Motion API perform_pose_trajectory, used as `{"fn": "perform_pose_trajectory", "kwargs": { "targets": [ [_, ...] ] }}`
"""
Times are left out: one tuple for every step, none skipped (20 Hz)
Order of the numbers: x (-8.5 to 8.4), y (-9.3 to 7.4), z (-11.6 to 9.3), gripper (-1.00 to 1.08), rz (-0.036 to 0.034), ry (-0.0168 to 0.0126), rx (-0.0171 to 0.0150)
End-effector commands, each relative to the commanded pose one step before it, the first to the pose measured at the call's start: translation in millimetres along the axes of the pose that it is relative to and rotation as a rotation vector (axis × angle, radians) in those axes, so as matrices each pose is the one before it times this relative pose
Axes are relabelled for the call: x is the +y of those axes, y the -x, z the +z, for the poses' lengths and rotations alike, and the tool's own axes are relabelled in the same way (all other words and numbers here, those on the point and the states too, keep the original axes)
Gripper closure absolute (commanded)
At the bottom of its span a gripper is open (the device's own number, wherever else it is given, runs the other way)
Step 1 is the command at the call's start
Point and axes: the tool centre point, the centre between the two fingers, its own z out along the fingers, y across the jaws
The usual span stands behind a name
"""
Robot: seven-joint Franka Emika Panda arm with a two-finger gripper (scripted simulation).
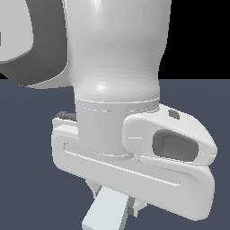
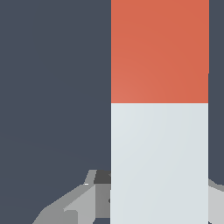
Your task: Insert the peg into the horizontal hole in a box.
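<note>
The peg (image 2: pixel 159 131) fills the wrist view: a square bar, pale grey-white along its near length with an orange-red end (image 2: pixel 159 50) pointing away from the camera. My gripper (image 2: pixel 159 197) is shut on the peg's pale part; grey fingers (image 2: pixel 83 201) show on either side of it. In the exterior view the white arm and hand (image 1: pixel 134 166) fill most of the frame, and the peg's pale end (image 1: pixel 105 211) sticks out below the hand. The box and its hole are out of view.
A flat dark blue-grey floor (image 2: pixel 52 87) lies behind the peg in the wrist view and around the hand in the exterior view (image 1: pixel 27 157). The arm's bulk blocks most of the exterior view.
</note>
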Motion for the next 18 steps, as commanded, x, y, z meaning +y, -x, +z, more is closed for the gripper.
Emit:
{"fn": "perform_pose_trajectory", "kwargs": {
  "targets": [
    [6.28,-10.86,-5.89,1.08,-0.02706,0.00429,0.00070],
    [2.63,-5.06,-1.97,1.08,-0.01357,0.00005,-0.00017],
    [2.89,-5.59,-2.17,1.08,-0.01497,0.00005,-0.00017],
    [3.16,-6.11,-2.37,1.08,-0.01637,0.00006,-0.00017],
    [3.42,-6.64,-2.56,1.08,-0.01777,0.00006,-0.00017],
    [3.68,-7.15,-2.76,1.08,-0.01914,0.00006,-0.00017],
    [3.94,-7.69,-2.95,1.08,-0.02053,0.00007,-0.00016],
    [4.20,-8.21,-3.14,1.08,-0.02191,0.00007,-0.00015],
    [4.46,-8.73,-3.33,1.08,-0.02328,0.00007,-0.00014],
    [4.71,-9.26,-3.52,1.08,-0.02467,0.00008,-0.00012],
    [4.97,-9.78,-3.71,1.08,-0.02605,0.00008,-0.00010],
    [5.17,-10.21,-3.86,1.08,-0.02719,0.00008,-0.00007],
    [5.19,-10.28,-3.87,1.08,-0.02733,0.00008,-0.00005],
    [5.19,-10.27,-3.85,1.08,-0.02731,0.00007,-0.00002],
    [5.19,-10.28,-3.84,1.08,-0.02733,0.00007,0.00000],
    [5.18,-10.29,-3.83,1.08,-0.02734,0.00007,0.00003],
    [5.18,-10.31,-3.82,1.08,-0.02737,0.00006,0.00005],
    [5.19,-10.33,-3.81,1.08,-0.02741,0.00006,0.00007]
  ]
}}
